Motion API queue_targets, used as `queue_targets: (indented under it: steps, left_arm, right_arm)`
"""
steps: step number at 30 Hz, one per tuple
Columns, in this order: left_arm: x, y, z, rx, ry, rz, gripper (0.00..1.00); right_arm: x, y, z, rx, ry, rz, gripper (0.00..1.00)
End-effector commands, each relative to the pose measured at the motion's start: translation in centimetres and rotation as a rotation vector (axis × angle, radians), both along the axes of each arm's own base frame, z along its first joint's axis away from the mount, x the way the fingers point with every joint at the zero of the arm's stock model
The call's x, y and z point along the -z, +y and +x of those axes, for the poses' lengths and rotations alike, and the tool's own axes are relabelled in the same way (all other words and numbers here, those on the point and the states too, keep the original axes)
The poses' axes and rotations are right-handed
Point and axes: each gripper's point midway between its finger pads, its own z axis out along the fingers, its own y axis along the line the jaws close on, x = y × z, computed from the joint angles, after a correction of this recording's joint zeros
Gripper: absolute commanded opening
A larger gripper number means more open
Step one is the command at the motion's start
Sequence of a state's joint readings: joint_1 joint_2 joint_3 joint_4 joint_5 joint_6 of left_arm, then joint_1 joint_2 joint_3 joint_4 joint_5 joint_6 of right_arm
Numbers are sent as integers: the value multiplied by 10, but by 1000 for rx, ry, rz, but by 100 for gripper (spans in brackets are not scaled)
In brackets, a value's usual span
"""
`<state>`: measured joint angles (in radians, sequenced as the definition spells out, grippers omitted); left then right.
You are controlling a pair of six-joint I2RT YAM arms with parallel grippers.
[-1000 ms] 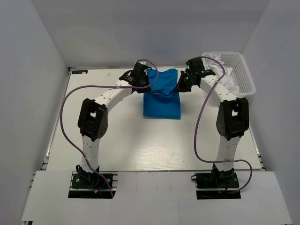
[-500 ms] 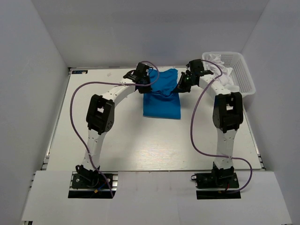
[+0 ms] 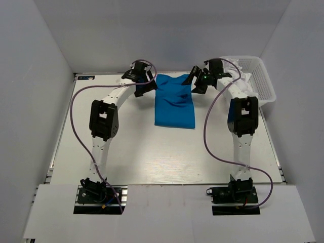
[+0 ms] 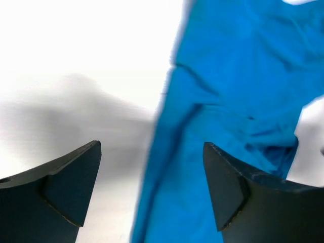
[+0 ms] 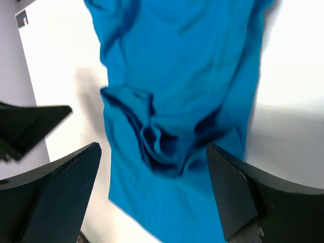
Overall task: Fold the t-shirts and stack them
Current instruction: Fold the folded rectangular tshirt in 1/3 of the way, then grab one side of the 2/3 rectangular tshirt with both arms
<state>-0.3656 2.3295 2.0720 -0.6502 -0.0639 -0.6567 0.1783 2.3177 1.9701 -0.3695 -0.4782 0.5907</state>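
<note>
We see the blue t-shirt (image 3: 174, 106) lying rumpled on the white table (image 3: 152, 152) toward twelve o'clock, between left gripper (image 3: 147, 89) and right gripper (image 3: 195, 84), both released, empty; grey walls (image 3: 167, 35) surround

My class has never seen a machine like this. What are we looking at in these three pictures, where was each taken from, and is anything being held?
This is a robot with a left arm and a right arm, bolted to the near edge of a white table. The wide picture looks down from above and behind them. The two close-ups come from a camera on each wrist. A blue t-shirt, folded narrow and rumpled at its far end, lies on the table between the arms. A white basket stands at the far right corner. The left pincer and right pincer are both open near the shirt's far end, holding nothing.
</note>
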Motion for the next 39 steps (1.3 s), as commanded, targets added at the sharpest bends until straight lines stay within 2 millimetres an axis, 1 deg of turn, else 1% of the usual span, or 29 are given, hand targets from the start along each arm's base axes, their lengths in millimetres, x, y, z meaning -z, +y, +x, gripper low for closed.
queue_targets:
  steps: [1,2,3,4,5,6,7,8,9,10,11,12,13,14,15,16,18,22,25,28,30,32,33,34,35,36,37,38,39]
  left_arm:
    - [-65,6,-14,32,-99,-46,96]
    - [-65,4,-15,65,-100,-42,98]
    - [-62,6,-24,91,-93,-34,99]
    - [-61,-3,-32,129,-89,-27,99]
    - [-46,-11,-47,198,-48,-10,99]
    - [-46,-17,-56,224,-30,-24,99]
    - [-44,-20,-63,253,-17,-35,99]
    - [-34,-27,-76,288,26,-54,99]
    - [-20,-26,-92,296,75,-40,99]
    - [-19,-21,-98,288,80,-29,96]
    - [-1,-18,-116,296,133,-14,95]
    - [2,-20,-123,305,136,-12,93]
    - [4,-19,-124,305,123,-16,90]
    - [16,-22,-140,331,157,-30,90]
    - [18,-28,-147,352,159,-44,89]
    - [16,-32,-147,365,138,-65,89]
    - [30,-42,-161,403,177,-77,84]
    - [47,-40,-165,383,218,-46,75]
    - [57,-38,-169,381,253,-35,63]
    - [64,-42,-182,397,279,-56,49]
    - [65,-43,-183,396,267,-74,42]
    - [70,-46,-191,403,285,-80,39]
    - [69,-48,-189,397,279,-87,34]
    - [73,-47,-190,396,288,-84,32]
    - [74,-46,-192,395,297,-82,26]
    - [72,-46,-188,391,285,-77,10]
    - [73,-46,-188,389,297,-74,2]
    - [75,-44,-190,382,307,-61,0]
    - [70,-44,-189,383,295,-65,0]
  right_arm:
    - [-58,-5,-22,-52,-126,3,90]
    - [-69,-5,-24,-57,-155,-1,90]
    - [-45,-10,-38,-52,-94,-27,90]
    - [-52,-16,-43,-57,-130,-61,90]
    - [-52,-16,-55,-63,-118,-71,90]
    - [-40,-16,-67,-74,-84,-76,90]
    - [-51,-16,-76,-84,-104,-84,90]
    - [-43,-18,-84,-89,-73,-93,90]
    - [-31,-24,-108,-93,-36,-106,90]
    - [-27,-25,-116,-93,-22,-109,90]
    - [-8,-29,-134,-101,28,-110,90]
    - [-3,-34,-150,-99,48,-109,90]
    - [1,-35,-157,-99,54,-106,90]
    - [15,-38,-170,-103,91,-114,90]
    - [21,-38,-179,-111,104,-106,90]
    - [25,-34,-185,-122,123,-88,90]
    - [37,-32,-192,-108,164,-54,90]
    - [49,-29,-192,-113,185,-57,90]
    - [58,-28,-196,-116,217,-44,90]
    - [71,-30,-199,-105,240,-59,81]
    - [75,-29,-202,-104,266,-43,70]
    - [81,-28,-203,-103,276,-40,67]
    - [86,-29,-205,-99,283,-42,59]
    - [87,-30,-207,-97,296,-47,55]
    - [91,-31,-204,-95,291,-48,48]
    - [92,-31,-204,-96,288,-49,31]
    - [92,-30,-204,-100,285,-50,20]
    - [87,-30,-203,-99,265,-51,7]
    - [90,-31,-207,-98,260,-57,0]
